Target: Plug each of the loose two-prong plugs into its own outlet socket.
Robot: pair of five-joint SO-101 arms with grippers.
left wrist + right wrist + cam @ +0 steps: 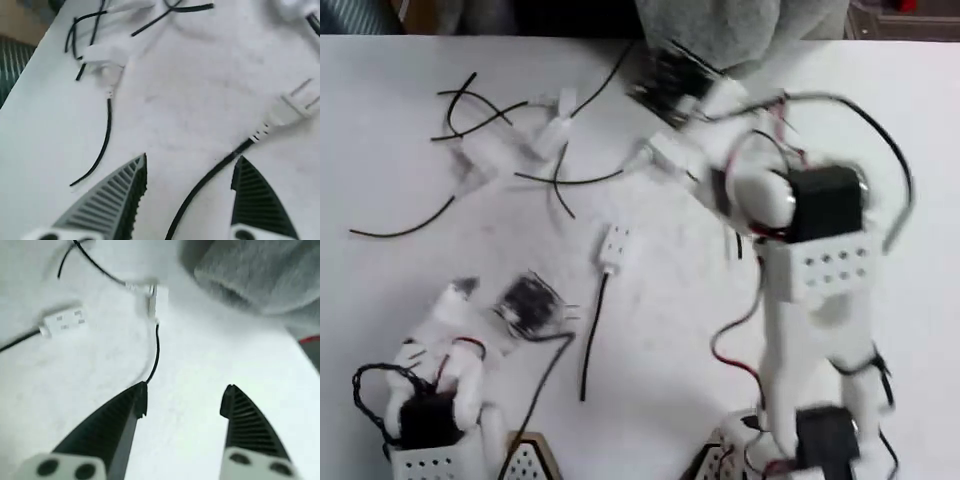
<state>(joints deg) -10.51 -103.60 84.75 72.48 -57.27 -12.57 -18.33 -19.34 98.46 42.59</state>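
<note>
Two arms at a white table (390,110) with loose plugs and cords. The left gripper (191,160), at lower left of the high view, has its jaws spread wide and holds nothing. The black cord (200,182) of a two-prong plug (292,106) runs between the jaws. That plug lies flat below and left of the centre of the high view, prongs toward the right of the frame. The right gripper (186,389), at upper centre of the high view, is likewise spread and empty over bare table, with a white socket block (62,322) and a second plug (150,297) beyond its tips. More white pieces and thin cords (480,110) lie tangled at upper left. Handling, as judged: the plug bodies look light, rigid and smooth, so a nudge may make them skid, and the limp cords may drag or twist them. The best hold is across the moulded body's flat sides just behind the prongs, not on the cord.
</note>
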